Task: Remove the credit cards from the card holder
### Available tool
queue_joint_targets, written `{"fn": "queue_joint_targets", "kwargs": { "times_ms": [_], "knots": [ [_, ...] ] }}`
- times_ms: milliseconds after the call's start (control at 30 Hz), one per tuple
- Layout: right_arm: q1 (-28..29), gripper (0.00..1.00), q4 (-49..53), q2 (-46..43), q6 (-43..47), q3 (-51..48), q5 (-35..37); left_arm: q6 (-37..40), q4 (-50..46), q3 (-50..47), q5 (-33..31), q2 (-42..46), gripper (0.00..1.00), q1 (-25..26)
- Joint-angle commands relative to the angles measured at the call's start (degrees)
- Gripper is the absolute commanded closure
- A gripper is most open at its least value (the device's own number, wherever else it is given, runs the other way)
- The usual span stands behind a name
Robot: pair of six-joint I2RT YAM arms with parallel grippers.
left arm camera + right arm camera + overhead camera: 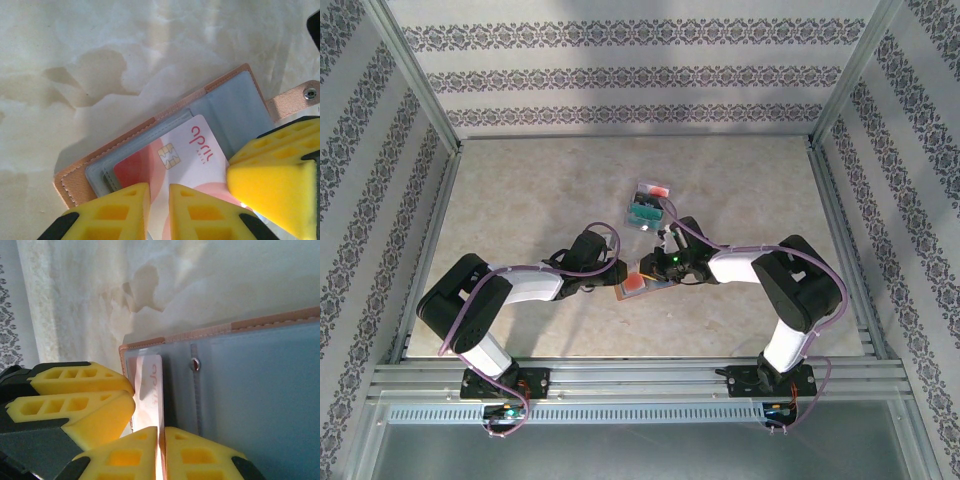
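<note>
The card holder (623, 294) lies open on the table between the two arms, brown outside and blue-grey inside (235, 107), its brown tab (295, 100) sticking out at one end. A white and pink credit card (195, 155) with a chip sticks partly out of a pocket. My right gripper (161, 432) is slightly open at that card's edge (150, 385); one of its yellow fingers (272, 185) shows beside the card. My left gripper (159, 192) is closed to a narrow gap at the holder's left end. In the top view the left gripper (616, 283) and right gripper (650, 275) meet over the holder.
A small clear plastic packet, green and red things in it, lies on the table just beyond the holder. Metal frame rails (430, 260) and patterned walls close the table in on three sides. The left gripper's fingers (85, 400) press against the holder's left edge.
</note>
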State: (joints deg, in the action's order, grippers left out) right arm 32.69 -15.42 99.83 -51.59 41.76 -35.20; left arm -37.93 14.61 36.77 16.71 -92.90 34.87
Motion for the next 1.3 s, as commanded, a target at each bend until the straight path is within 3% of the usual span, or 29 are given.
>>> {"fn": "queue_joint_targets", "kwargs": {
  "times_ms": [0, 200, 433, 1267],
  "knots": [
    [-0.9, 0.88, -5.8, 0.4, -1.5, -1.2, -2.8, 1.3, -4.0, 0.2, -1.1, -1.1, 0.81, -0.2],
    [-2.2, 0.91, -6.4, -0.5, -1.5, -2.8, -3.0, 2.5, -5.7, 1.1, -2.5, -0.5, 0.71, -0.8],
    [-3.0, 0.91, -7.2, -1.0, -1.8, -3.7, -2.9, 2.9, -7.1, 1.2, -3.3, -0.3, 0.71, -1.3],
    [-4.3, 0.90, -10.9, -0.4, -3.2, -5.7, -2.9, 3.5, -7.6, 1.4, -3.3, -2.6, 0.86, -2.3]
  ]
}}
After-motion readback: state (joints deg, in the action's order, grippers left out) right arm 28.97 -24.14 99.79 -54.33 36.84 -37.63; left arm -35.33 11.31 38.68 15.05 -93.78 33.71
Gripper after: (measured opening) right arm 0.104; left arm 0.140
